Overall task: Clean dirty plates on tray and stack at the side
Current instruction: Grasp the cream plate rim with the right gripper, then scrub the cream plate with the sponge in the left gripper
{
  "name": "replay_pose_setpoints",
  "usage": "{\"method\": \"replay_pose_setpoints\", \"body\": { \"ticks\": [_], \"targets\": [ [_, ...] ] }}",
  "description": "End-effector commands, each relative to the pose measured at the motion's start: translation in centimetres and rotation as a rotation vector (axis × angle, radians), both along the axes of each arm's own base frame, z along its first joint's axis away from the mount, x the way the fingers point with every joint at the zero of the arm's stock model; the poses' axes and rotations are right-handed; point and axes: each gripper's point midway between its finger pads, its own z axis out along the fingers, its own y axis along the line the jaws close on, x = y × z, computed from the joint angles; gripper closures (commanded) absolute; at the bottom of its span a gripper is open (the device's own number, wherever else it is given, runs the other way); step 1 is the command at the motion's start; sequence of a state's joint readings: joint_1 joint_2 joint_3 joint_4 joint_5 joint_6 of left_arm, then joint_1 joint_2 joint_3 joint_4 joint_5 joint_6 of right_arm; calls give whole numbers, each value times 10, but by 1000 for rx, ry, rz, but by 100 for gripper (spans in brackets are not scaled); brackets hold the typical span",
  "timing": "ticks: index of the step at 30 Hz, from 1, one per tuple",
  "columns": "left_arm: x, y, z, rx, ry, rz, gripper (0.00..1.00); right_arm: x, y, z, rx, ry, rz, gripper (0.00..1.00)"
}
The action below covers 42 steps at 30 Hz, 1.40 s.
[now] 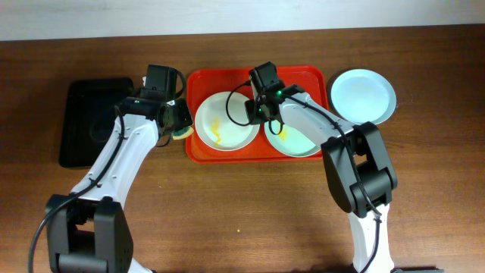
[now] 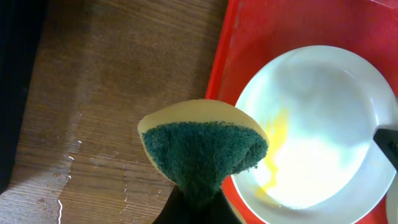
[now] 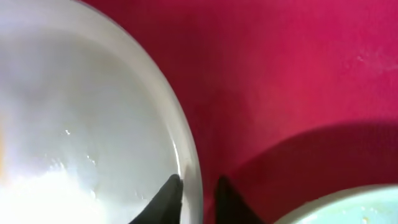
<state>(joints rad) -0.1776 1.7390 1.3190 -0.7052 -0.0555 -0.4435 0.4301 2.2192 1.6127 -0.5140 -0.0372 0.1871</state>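
- step in hand, as i read it: scrubbing the white plate (image 1: 226,121), second of three; one clean mint plate (image 1: 364,96) sits on the table (image 1: 424,189) just right of the tray (image 1: 303,76)
- white plate lies in the tray's left half with a yellow smear (image 2: 277,134) across its middle; a smeared mint plate (image 1: 299,144) lies in the right half, partly under the right arm
- left gripper (image 1: 176,121) is clamped on a sponge (image 2: 202,149), green scouring face toward the camera, yellow foam behind
- sponge hangs over the tray's left rim, beside the white plate and apart from the smear
- left arm reaches in from the lower left, forearm passing the black tray (image 1: 95,121), wrist angled toward the tray
- right gripper (image 3: 198,196) straddles the white plate's right rim, one finger inside, one outside over red tray
- a sliver of tray shows between the outer finger and the rim; cannot tell whether it grips or only brackets the rim
- right arm bends from the lower right, crossing over the smeared mint plate
- next move likely needs the right side to steady the rim while the sponge comes right and down onto the smear, green face flat
- risk: plate slides if the rim is not held
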Motion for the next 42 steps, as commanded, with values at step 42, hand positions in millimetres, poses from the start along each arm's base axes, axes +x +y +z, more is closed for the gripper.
{"method": "replay_pose_setpoints", "body": {
  "ticks": [42],
  "targets": [
    [6,247,-115,73,73,580,100,12,-20,-17,13,48,-196,96]
  ]
}}
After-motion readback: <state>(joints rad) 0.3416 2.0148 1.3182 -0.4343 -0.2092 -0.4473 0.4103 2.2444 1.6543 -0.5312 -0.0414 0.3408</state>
